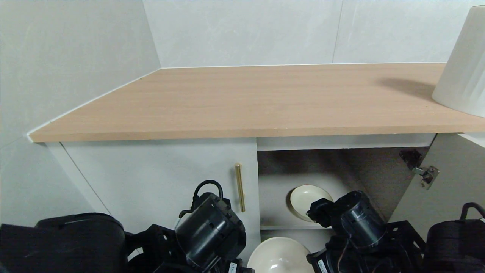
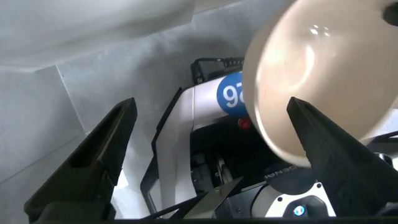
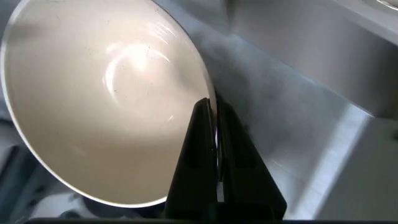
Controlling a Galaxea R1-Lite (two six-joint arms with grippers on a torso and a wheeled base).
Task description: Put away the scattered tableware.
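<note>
A cream bowl hangs low in front of the open cabinet, just below its shelf edge. My right gripper is shut on the rim of this bowl, one finger inside and one outside. A second cream dish lies on the shelf inside the cabinet. My left gripper is open with nothing between its fingers. It is low before the shut left door, and the held bowl shows beyond it.
The wooden countertop is bare apart from a white lampshade at its right end. The left cabinet door with a gold handle is shut. The right door stands swung open on its hinge.
</note>
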